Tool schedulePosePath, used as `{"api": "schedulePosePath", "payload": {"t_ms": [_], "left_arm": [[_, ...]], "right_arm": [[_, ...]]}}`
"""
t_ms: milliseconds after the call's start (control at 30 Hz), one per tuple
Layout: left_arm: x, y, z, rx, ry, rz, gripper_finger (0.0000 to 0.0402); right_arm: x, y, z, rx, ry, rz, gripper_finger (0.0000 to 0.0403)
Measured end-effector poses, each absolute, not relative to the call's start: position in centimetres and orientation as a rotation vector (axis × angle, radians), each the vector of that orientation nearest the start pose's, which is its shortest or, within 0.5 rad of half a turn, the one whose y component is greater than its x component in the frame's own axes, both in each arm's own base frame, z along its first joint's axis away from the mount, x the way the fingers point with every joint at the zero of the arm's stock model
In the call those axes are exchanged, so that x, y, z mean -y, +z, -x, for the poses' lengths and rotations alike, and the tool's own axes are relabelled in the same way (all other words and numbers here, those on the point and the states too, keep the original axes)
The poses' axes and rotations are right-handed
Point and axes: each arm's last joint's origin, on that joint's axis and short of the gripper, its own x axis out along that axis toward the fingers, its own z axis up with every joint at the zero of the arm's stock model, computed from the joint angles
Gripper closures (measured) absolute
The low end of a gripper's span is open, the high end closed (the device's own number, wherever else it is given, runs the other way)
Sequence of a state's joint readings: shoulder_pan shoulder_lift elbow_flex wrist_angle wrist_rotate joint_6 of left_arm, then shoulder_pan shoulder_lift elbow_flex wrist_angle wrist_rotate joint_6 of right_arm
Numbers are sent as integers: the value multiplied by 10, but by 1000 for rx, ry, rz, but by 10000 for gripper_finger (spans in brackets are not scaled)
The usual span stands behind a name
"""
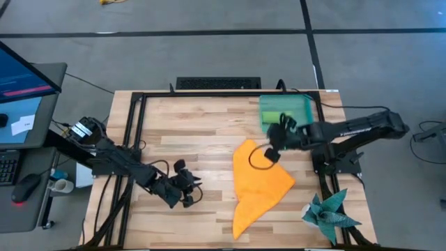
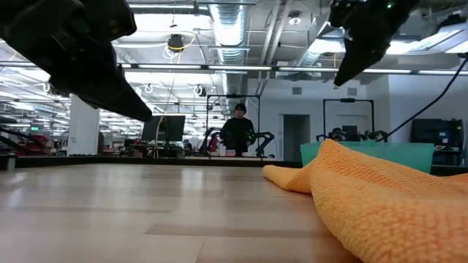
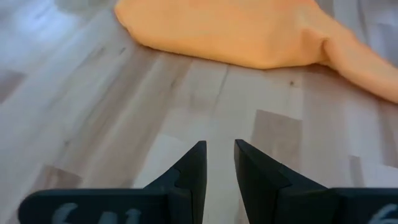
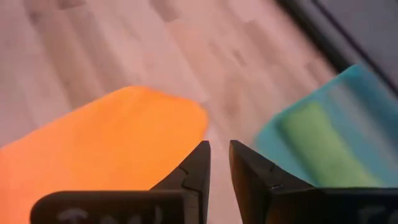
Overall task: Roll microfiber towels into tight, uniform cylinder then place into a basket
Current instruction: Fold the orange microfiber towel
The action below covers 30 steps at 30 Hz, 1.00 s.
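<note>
- Standing by the wooden table [image 1: 202, 132], I count two dark arms, two towels, one tray and one spiky plant.
- Farthest left, off the table, a monitor [image 1: 24, 77] and a mouse [image 1: 26, 187] sit on a side desk; only the overhead view shows them.
- Next comes the left gripper [image 1: 188, 189], low over bare wood near the front edge, well apart from the cloth. Its wrist view shows the two fingers [image 3: 189, 177] nearly together with a thin gap, holding nothing, and the orange cloth lying ahead of them.
- At the middle lies the orange towel [image 1: 258, 185], spread flat and unrolled, one corner toward the tray and a long tail toward the front edge. The table-level view shows its folds heaped up [image 2: 365, 197], which the overhead view flattens.
- Just right of that, the right gripper [image 1: 274, 146] hangs above the towel's far corner, beside the tray. Its wrist view shows the fingers [image 4: 198, 168] close together with a narrow slit, gripping nothing.
- Behind it, the teal basket [image 1: 305, 104] sits at the table's far right corner; the green towel [image 4: 320, 146] lies inside it, seen best from the right wrist.
- At the front right corner rests the dark teal spiky plant [image 1: 331, 215], seen from overhead only.
- Only the table-level view shows a person [image 2: 238, 133] standing far back in the room.
</note>
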State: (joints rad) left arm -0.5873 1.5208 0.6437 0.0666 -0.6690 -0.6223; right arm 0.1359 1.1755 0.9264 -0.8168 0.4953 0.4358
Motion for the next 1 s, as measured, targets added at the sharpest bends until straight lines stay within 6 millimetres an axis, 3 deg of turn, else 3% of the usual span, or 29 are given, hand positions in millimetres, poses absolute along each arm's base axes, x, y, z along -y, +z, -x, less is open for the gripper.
{"api": "schedulePosePath", "payload": {"t_ms": [200, 400, 667, 1000], "left_arm": [[127, 152, -242, -606, 273, 26, 299], [114, 152, -248, -614, 309, 5, 251], [87, 157, -258, -649, 301, -88, 239], [61, 215, -254, -558, 292, -94, 239]], "right_arm": [[-49, 240, -228, -980, -497, -78, 322], [-65, 211, -257, -972, -504, -119, 322], [-54, 180, -296, -1001, -505, -223, 322], [-29, 139, -313, -1136, -556, -333, 322]]}}
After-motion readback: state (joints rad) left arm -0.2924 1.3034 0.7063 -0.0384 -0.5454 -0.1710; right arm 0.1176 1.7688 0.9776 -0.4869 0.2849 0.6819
